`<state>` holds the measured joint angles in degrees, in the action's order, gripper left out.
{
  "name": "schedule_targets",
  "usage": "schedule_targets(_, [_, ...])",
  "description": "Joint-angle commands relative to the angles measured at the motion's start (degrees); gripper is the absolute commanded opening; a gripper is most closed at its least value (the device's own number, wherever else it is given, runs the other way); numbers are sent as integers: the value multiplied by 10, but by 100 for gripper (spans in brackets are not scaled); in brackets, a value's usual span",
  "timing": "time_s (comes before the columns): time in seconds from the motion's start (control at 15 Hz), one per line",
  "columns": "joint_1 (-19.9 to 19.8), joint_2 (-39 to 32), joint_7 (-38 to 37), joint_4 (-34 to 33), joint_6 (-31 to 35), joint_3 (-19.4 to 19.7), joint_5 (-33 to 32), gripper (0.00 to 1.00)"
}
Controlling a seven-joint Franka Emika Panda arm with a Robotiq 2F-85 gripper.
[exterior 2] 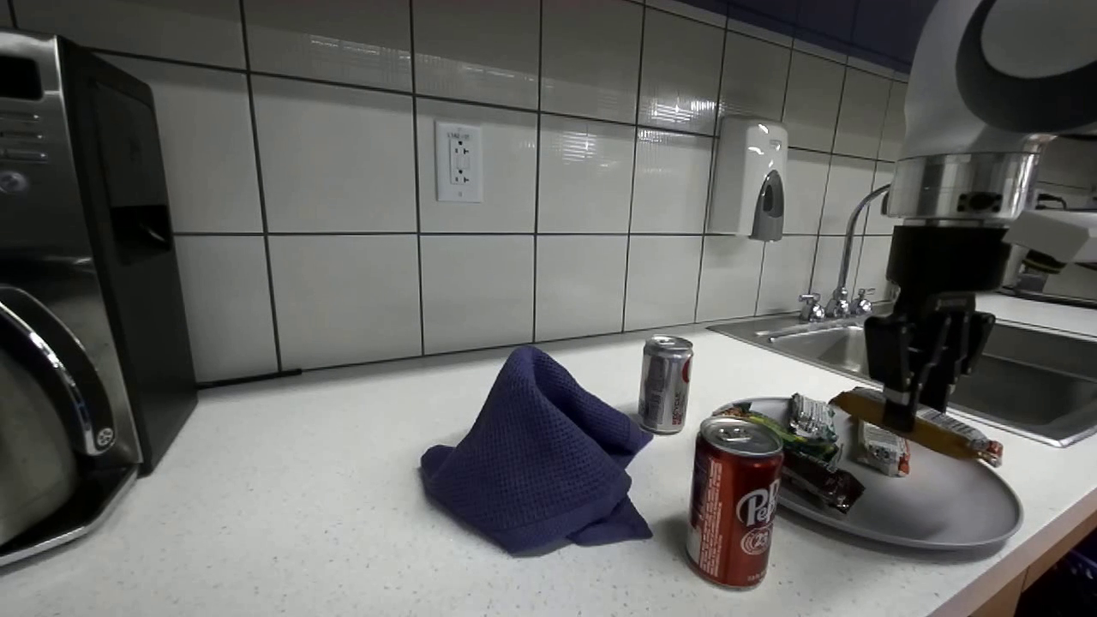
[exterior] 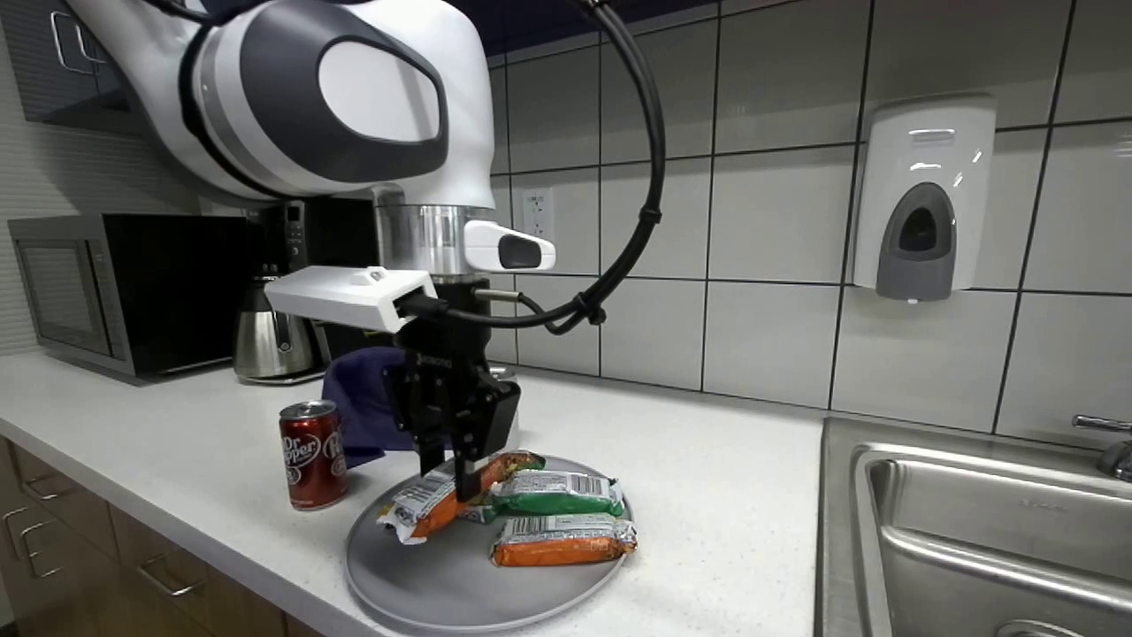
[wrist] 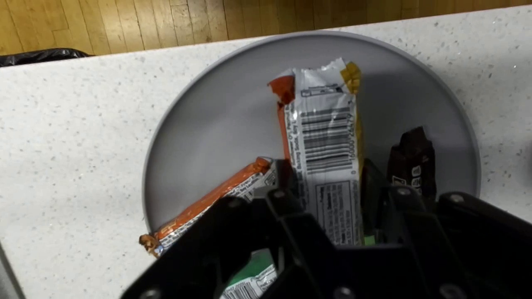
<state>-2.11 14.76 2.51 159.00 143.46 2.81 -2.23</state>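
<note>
Snack bar (exterior 2: 945, 435), wrapped in orange and silver and running near to far above the grey plate (exterior: 460, 588), is clamped between the fingers of the gripper (exterior: 448, 473), which are pressed against its two long sides. By the look of it, the lowering is the step in hand: in an exterior view the bar appears to be held a little above the plate. For the next move, a steady squeeze and a gentle descent to the plate before release would be called for, so that the orange bar (exterior: 563, 548) on the right and the green wrapper (exterior: 557, 495) just beyond it are not pushed aside; the soft wrapping could be let slip or tilt by a loose hold.

How wide the gap beneath is cannot be judged, and whether the far end is touching its neighbours cannot be told. In the wrist view that end is covered by the gripper's body, as is part of the dark brown wrapper (wrist: 413, 162). In an exterior view the silver can (exterior: 504, 374) is mostly blocked by the gripper, and the arm (exterior: 371, 97) is cut off in both exterior views.
</note>
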Motion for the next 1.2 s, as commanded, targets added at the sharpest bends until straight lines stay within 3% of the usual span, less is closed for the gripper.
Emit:
schedule_targets(0.0, [0, -3, -27, 0, 6, -17, -10, 17])
schedule_targets(1.13, [3, -79, -50, -1, 52, -20, -1, 17])
